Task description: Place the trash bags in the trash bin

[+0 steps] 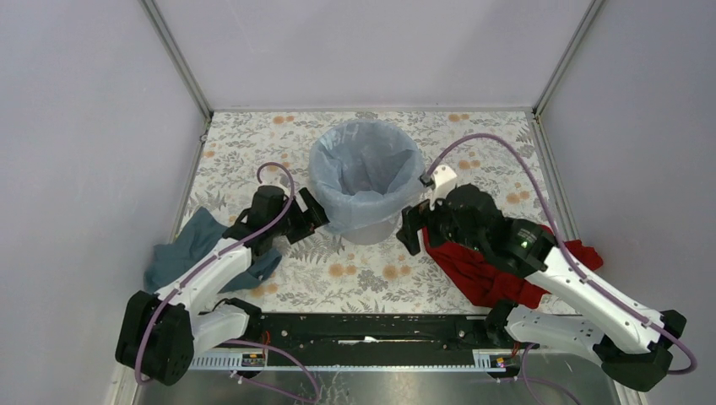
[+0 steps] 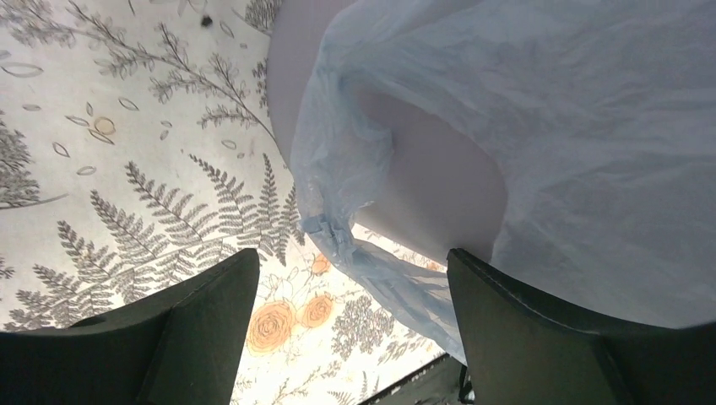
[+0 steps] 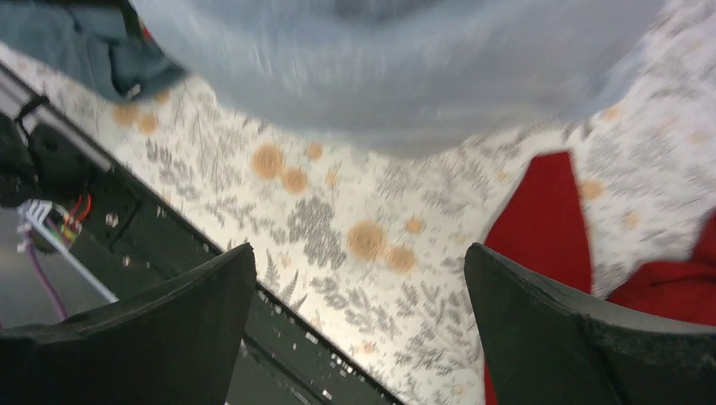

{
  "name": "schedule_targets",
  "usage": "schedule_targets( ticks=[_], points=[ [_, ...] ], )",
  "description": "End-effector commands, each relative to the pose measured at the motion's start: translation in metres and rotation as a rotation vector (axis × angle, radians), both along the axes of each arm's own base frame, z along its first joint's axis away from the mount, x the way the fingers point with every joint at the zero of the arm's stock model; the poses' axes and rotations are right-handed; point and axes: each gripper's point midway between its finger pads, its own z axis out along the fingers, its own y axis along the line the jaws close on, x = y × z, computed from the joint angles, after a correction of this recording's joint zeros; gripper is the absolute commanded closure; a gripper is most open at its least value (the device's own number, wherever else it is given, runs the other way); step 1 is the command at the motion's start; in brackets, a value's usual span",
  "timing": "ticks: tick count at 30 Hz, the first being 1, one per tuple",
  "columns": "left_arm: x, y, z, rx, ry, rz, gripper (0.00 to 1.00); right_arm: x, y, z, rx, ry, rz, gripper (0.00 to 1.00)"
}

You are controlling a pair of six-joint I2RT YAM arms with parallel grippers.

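Note:
The grey trash bin (image 1: 373,230) stands upright at the table's middle. The pale-blue trash bag (image 1: 363,169) lines it and is folded down over the rim and most of the outer wall. My left gripper (image 1: 317,214) is open right at the bin's lower left side. In the left wrist view the bag (image 2: 557,126) drapes over the bin wall (image 2: 431,194), and a loose bag edge hangs between the open left gripper (image 2: 353,291) jaws, nearer the right one. My right gripper (image 1: 410,231) is open and empty by the bin's lower right. The right wrist view is blurred and shows the right gripper (image 3: 359,287) below the bag (image 3: 397,67).
A dark teal cloth (image 1: 192,245) lies under my left arm, also in the right wrist view (image 3: 84,42). A red cloth (image 1: 485,277) lies under my right arm, also in the right wrist view (image 3: 549,219). A black rail (image 1: 363,329) runs along the near edge of the floral table cover (image 1: 363,274).

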Motion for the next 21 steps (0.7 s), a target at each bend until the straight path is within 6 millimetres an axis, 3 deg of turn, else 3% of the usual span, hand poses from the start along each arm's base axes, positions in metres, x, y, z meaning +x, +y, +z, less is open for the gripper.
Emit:
schedule_targets(
  ticks=[1,6,12,17,21],
  points=[
    [0.023,0.007,0.041,0.023,-0.152,0.052,0.12,-0.013,0.029,-0.022,0.143,0.074,0.086,0.00],
    [0.010,0.027,0.058,0.095,-0.199,0.085,0.09,-0.008,0.042,-0.036,0.214,0.047,0.084,0.00],
    [-0.004,0.054,0.079,0.183,-0.265,0.142,0.01,-0.008,0.057,-0.047,0.419,0.014,-0.011,0.00],
    [-0.005,0.062,0.111,0.207,-0.343,0.156,0.01,-0.011,0.065,-0.069,0.449,-0.018,-0.119,0.00],
    [-0.005,0.073,0.135,0.239,-0.416,0.186,0.01,-0.013,0.084,-0.082,0.482,-0.018,-0.174,0.00]
  ],
)
